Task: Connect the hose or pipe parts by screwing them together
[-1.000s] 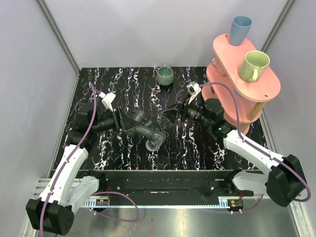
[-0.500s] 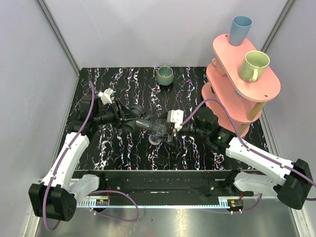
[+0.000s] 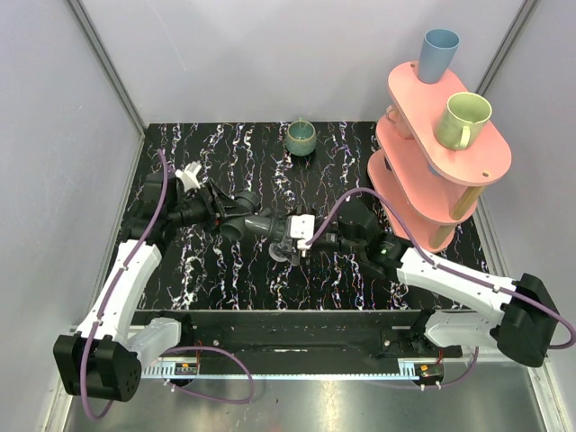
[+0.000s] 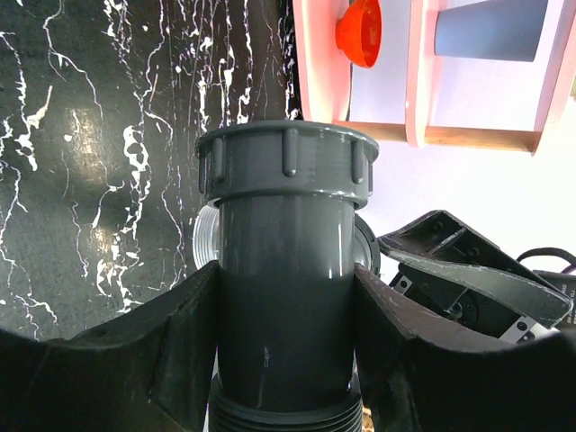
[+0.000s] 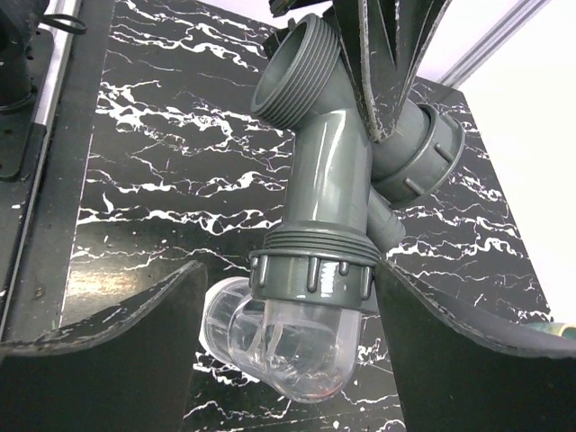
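Note:
The dark grey elbow fitting (image 3: 256, 221) hangs above the table's middle, with my left gripper (image 3: 225, 214) shut on its straight barrel (image 4: 283, 270). The left gripper (image 4: 286, 301) presses that barrel from both sides. A ribbed grey nut (image 5: 310, 274) joins the clear threaded connector (image 5: 288, 346) to the fitting's (image 5: 328, 180) lower end; the connector (image 3: 280, 255) points down towards the table. My right gripper (image 3: 291, 236) straddles that nut. In the right wrist view the right gripper (image 5: 288, 283) stands open: one finger is close against the nut, the other well off it.
A small green cup (image 3: 301, 137) stands at the back centre. A pink three-tier rack (image 3: 468, 166) fills the back right, carrying a blue cup (image 3: 440, 52) and a pale green mug (image 3: 463, 119). An orange cup stands on its lowest shelf. Grey walls enclose the table.
My right arm has swung left from beside the rack until its jaws stand round the nut. The left gripper has turned the fitting slightly, still holding it.

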